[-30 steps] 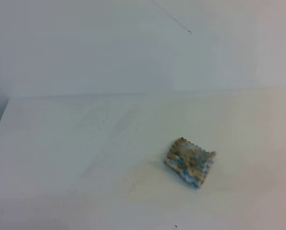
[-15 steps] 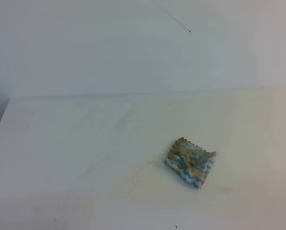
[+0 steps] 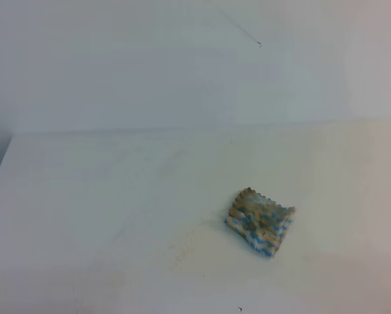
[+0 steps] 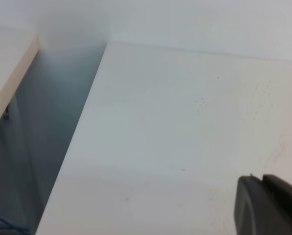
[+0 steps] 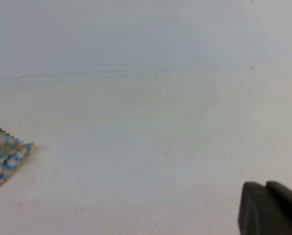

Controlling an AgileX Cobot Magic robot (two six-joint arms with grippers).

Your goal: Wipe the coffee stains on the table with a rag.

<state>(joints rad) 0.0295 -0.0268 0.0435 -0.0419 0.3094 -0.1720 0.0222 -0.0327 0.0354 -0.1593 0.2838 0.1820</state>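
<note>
- I see the rag point(image 3: 259, 221) lying flat on the worktop point(image 3: 103, 196), around 4 o'clock from centre in the high view, nothing touching it.
- Faint yellowish film point(image 3: 185, 243) just at the rag's 8 o'clock.
- Left end effector point(image 4: 269, 205) and right end effector point(image 5: 269, 208): only dark corners visible, can't tell whether they're open or closed.

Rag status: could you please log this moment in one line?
rag: flat on table, unheld | stain: faint film | tools: both clear of rag
</note>
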